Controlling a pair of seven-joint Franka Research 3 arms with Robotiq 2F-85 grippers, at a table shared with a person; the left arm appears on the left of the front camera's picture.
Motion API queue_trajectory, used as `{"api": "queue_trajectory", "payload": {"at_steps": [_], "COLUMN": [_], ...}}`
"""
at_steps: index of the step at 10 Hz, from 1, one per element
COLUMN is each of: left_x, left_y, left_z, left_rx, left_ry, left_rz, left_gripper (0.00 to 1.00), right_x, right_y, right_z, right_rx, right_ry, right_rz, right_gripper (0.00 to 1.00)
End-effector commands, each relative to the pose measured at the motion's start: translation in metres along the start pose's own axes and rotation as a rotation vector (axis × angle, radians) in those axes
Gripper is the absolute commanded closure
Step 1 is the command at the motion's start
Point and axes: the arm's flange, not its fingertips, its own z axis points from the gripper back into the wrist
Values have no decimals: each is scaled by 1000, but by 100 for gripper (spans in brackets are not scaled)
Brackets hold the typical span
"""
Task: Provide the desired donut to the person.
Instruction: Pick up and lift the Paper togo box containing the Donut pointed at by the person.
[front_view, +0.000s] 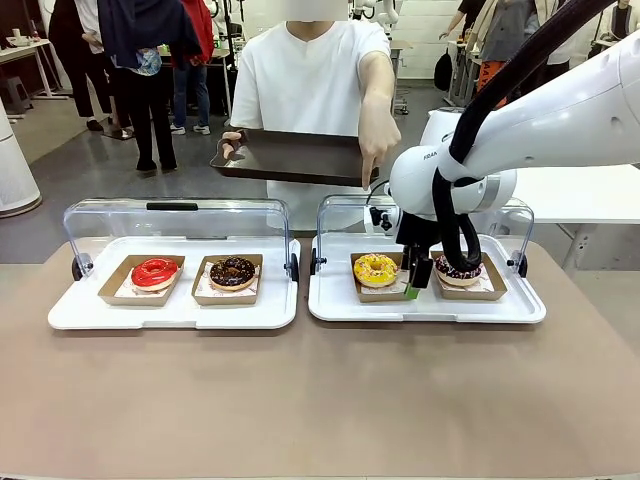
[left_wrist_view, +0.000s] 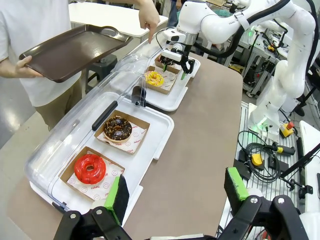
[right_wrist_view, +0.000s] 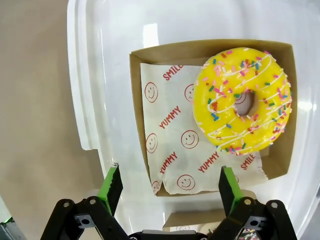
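Presently the right gripper, wide open and empty, hangs over the right edge of the box holding the yellow donut in the right tray's left half, so a straight drop would likely pinch cardboard or paper instead.

yellow donut: sprinkles, white drizzle, flat in brown box, centre-right of frame | person: white shirt, top centre, index finger pointing down above it
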Motion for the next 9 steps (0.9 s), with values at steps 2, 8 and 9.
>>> {"api": "queue_trajectory", "payload": {"at_steps": [2, 8, 9], "left_x": [1, 1, 1], "left_y": [0, 0, 0], "left_z": [1, 1, 1], "left_rx": [-7, -7, -7], "left_ry": [-15, -15, -15], "left_rz": [-10, -10, -10], "left_gripper": [0, 0, 0], "right_x": [1, -1, -2], "right_y": [-9, -4, -3], "right_z": [-16, -26, -27], "right_rx": [16, 48, 53], "right_ry": [23, 44, 47], "right_rz": [-22, -17, -14], "right_gripper": [0, 0, 0]}}
